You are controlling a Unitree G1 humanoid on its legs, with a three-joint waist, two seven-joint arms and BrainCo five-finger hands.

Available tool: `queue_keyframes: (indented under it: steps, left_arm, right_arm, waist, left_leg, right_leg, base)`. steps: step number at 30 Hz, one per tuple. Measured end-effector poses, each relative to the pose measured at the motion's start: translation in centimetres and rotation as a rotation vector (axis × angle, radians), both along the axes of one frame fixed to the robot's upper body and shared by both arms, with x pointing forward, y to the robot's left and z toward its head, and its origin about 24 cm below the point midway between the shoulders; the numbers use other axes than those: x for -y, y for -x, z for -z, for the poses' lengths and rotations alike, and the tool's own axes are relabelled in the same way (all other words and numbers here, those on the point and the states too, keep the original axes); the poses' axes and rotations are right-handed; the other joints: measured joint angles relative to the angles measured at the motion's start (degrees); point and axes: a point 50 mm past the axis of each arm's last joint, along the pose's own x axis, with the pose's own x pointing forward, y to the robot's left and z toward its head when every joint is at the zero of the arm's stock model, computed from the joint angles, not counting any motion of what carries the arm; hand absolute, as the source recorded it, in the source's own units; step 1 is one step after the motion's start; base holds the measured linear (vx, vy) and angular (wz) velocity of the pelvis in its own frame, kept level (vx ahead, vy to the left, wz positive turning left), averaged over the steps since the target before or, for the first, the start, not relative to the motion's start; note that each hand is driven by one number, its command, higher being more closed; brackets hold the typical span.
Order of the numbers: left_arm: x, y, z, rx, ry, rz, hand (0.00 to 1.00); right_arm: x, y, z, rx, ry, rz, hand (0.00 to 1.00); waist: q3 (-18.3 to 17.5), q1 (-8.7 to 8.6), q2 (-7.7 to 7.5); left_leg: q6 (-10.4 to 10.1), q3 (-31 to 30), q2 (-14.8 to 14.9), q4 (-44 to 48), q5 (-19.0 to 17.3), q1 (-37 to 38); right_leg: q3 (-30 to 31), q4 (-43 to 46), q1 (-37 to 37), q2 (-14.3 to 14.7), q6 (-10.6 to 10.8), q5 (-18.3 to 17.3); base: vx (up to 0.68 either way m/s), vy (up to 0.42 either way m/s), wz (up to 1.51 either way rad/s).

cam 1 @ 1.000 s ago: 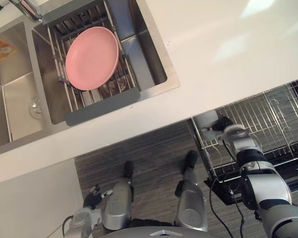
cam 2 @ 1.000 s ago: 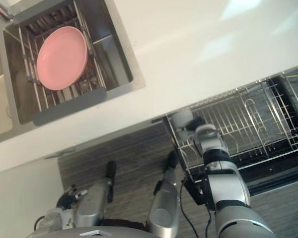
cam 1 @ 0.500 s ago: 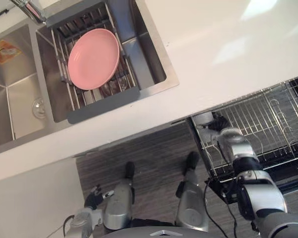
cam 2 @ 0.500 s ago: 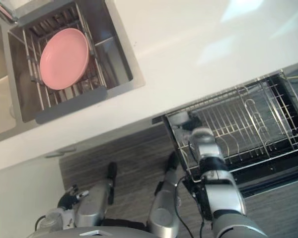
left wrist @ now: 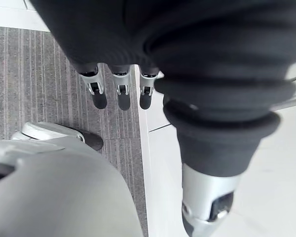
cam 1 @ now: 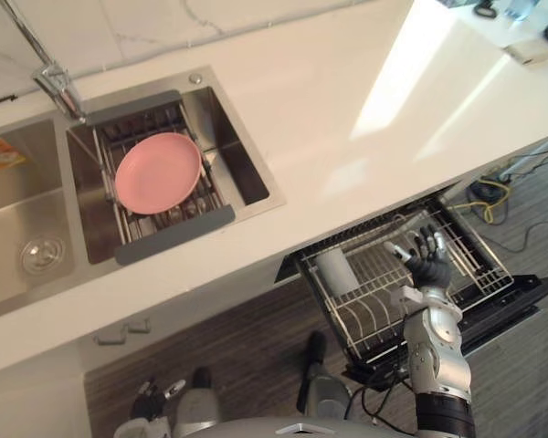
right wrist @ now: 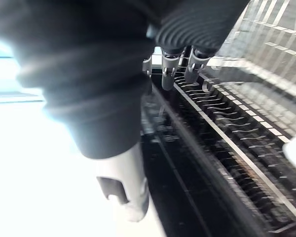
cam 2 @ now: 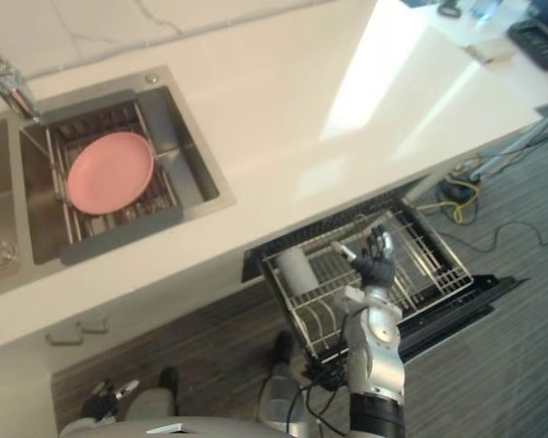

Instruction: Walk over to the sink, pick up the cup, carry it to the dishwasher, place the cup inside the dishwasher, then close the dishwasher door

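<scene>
Cup [cam 1: 333,271] sits in the dishwasher rack [cam 1: 468,262] near the right hand [cam 1: 426,265], fingers spread and empty; the wrist view shows the rack's wires close up.

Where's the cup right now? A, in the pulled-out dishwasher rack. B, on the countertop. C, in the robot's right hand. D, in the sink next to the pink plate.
A: the cup sits at the left end of the dishwasher rack, apart from the right hand, which hovers open over the rack.
</scene>
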Motion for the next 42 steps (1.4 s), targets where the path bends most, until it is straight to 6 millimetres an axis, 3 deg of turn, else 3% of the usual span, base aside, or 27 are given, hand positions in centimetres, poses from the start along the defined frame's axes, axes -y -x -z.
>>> queue_keyframes:
  steps: [3, 5, 10, 13, 18, 20, 21, 24, 25, 27, 28, 29, 33, 36, 38, 40, 42]
  left_arm:
    - [0.2, 0.2, 0.1, 0.003, 0.004, -0.041, 0.00]
    - [0.2, 0.3, 0.1, 0.003, 0.004, -0.088, 0.00]
    - [0.2, 0.5, 0.1, 0.002, 0.001, -0.131, 0.00]
    - [0.0, 0.8, 0.2, -0.009, -0.010, -0.154, 0.00]
    - [-0.1, 2.6, 0.5, -0.051, -0.010, -0.231, 0.00]
    - [0.1, 2.8, 0.6, -0.055, -0.011, -0.251, 0.00]
    - [0.2, 3.0, 0.6, -0.057, -0.007, -0.271, 0.00]
    - [0.2, 3.3, 0.7, -0.063, -0.004, -0.283, 0.00]
    - [0.3, 3.5, 0.7, -0.070, -0.003, -0.273, 0.00]
    - [0.5, 3.3, 0.9, -0.076, 0.007, -0.249, 0.00]
    - [0.8, 3.7, 1.0, -0.091, 0.010, -0.233, 0.00]
    - [1.1, 4.0, 1.1, -0.108, 0.013, -0.209, 0.00]
    - [0.6, 2.3, 0.9, -0.075, -0.013, -0.117, 0.00]
    - [0.1, 1.5, 0.6, -0.051, -0.043, -0.055, 0.00]
    - [-0.5, 1.9, 0.7, -0.076, -0.063, -0.017, 0.00]
    - [-1.0, 2.3, 0.7, -0.104, -0.081, 0.020, 0.00]
    - [-1.4, 2.5, 0.8, -0.122, -0.097, 0.044, 0.00]
  right_arm:
    - [-0.4, 0.3, -3.2, 0.160, 0.056, -0.041, 0.00]
    - [-1.9, 0.1, -5.1, 0.255, 0.094, -0.131, 0.00]
    - [-5.1, -1.4, -6.8, 0.330, 0.136, -0.307, 0.00]
    - [-6.4, -2.3, -8.2, 0.375, 0.173, -0.379, 0.00]
    - [-8.6, -3.6, -10.3, 0.433, 0.217, -0.447, 0.00]
    - [-8.4, -3.9, -10.0, 0.405, 0.252, -0.417, 0.00]
    - [-7.8, -4.4, -9.3, 0.355, 0.254, -0.397, 0.00]
    - [-5.6, -4.8, -8.9, 0.304, 0.276, -0.323, 0.00]
    - [-4.1, -4.6, -9.4, 0.316, 0.276, -0.278, 0.00]
    - [-1.9, -3.7, -10.0, 0.340, 0.257, -0.192, 0.00]
    - [-1.0, -2.9, -10.4, 0.356, 0.273, -0.162, 0.00]
    - [-0.3, -1.9, -10.8, 0.381, 0.281, -0.133, 0.00]
    - [0.1, 0.0, -9.2, 0.354, 0.252, -0.082, 0.00]
    - [0.0, 0.3, -8.2, 0.326, 0.217, -0.078, 0.00]
    - [0.3, 0.7, -7.6, 0.300, 0.219, -0.067, 0.00]
    - [0.8, 1.2, -7.1, 0.278, 0.222, -0.047, 0.00]
    - [1.1, 1.4, -7.0, 0.272, 0.225, -0.032, 0.00]
  waist:
    - [-0.7, 0.12, 0.33]
    - [-1.5, 0.19, 0.33]
    - [-3.0, 0.97, -0.06]
    - [-4.2, 2.94, -0.87]
    - [-5.2, 3.96, -1.21]
    - [-5.1, 3.64, -0.74]
    - [-5.0, 3.69, -0.56]
    - [-5.1, 3.38, -0.11]
    - [-5.6, 2.54, 0.61]
    - [-5.2, 1.34, -0.33]
    - [-5.9, 0.86, 1.16]
    - [-6.8, -0.28, 2.51]
    - [-7.5, -1.73, 0.54]
    - [-7.5, -1.90, -0.45]
    - [-8.0, -3.31, -1.64]
    - [-8.8, -4.61, -2.77]
    - [-9.4, -3.87, -3.84]
  left_leg:
    - [-0.2, 0.4, 0.6, -0.1, 0.0, 0.7]
    - [-0.2, 0.5, 0.7, 0.1, 0.0, 0.9]
    - [-0.2, -0.5, 0.7, 0.1, 0.1, 1.6]
    - [-0.1, -2.0, 0.6, 0.2, 0.3, 1.2]
    - [-0.1, -4.4, 0.5, 2.2, 1.3, -1.7]
    - [0.2, -4.0, 0.5, 2.3, 3.3, -2.7]
    - [1.1, -0.3, 0.6, 1.8, 5.3, -2.4]
    - [6.5, 8.8, 0.0, 1.5, 9.5, -2.6]
    - [10.4, 11.2, -0.1, -2.9, 9.9, -1.4]
    - [8.7, 17.8, -0.4, -2.8, 8.0, 1.0]
    - [7.4, 19.1, -0.5, -3.4, 9.2, 2.2]
    - [3.1, 19.5, -0.5, -7.4, 10.9, 4.0]
    - [3.1, 19.5, -2.3, -8.0, 11.3, 3.3]
    - [3.1, 18.0, -2.6, -8.0, 11.5, 2.2]
    - [2.9, 13.1, -2.5, -8.0, 11.6, 1.0]
    - [3.2, 9.1, -2.5, -8.0, 12.8, -0.1]
    - [2.9, 7.8, -2.4, -8.0, 13.3, -0.5]
  right_leg:
    - [0.1, 0.0, 0.2, 0.6, -0.2, 0.3]
    - [0.0, 0.1, 0.3, 0.8, -0.2, 0.4]
    - [-2.3, 0.1, 2.4, 0.4, 0.0, 0.2]
    - [-4.0, 0.0, 3.3, 0.1, 0.1, 0.0]
    - [-7.9, 0.4, 4.5, -0.5, 0.0, -0.2]
    - [-11.0, 0.4, 5.7, -1.1, 0.0, -0.5]
    - [-12.8, 0.4, 7.2, -1.7, 0.0, -0.9]
    - [-14.0, 0.4, 8.6, -2.9, -0.2, -2.6]
    - [-14.3, 0.4, 8.7, -2.7, -0.4, -2.9]
    - [-15.5, 0.0, 9.1, -4.8, -0.4, -2.7]
    - [-15.7, 0.1, 9.6, -4.3, 0.1, -2.3]
    - [-16.1, 0.1, 10.0, -3.9, 0.3, -2.1]
    - [-16.7, 0.9, 8.8, -5.7, 0.7, -2.2]
    - [-13.1, 8.0, 4.9, -7.1, 1.0, -6.5]
    - [-2.2, 11.7, 3.0, -3.5, 1.3, -12.0]
    - [6.5, 12.1, 3.2, 0.6, 1.0, -14.0]
    - [8.3, 12.0, 3.5, 1.6, 0.7, -14.2]
  base:
    - [0.05, -0.009, -0.11]
    - [0.07, 0.002, -0.02]
    - [0.02, 0.009, 0.15]
    - [-0.02, -0.001, 0.32]
    - [-0.04, -0.018, 0.43]
    - [-0.02, 0.006, 0.84]
    - [-0.02, 0.051, 0.89]
    - [-0.09, 0.095, 0.67]
    - [-0.13, 0.086, 0.50]
    - [-0.02, 0.081, 0.32]
    - [0.03, 0.114, 0.29]
    - [-0.01, 0.147, 0.21]
    - [-0.08, 0.096, 0.02]
    - [-0.07, 0.010, 0.12]
    - [-0.02, -0.019, 0.75]
    - [0.09, -0.013, 1.00]
    - [0.10, -0.015, 0.49]
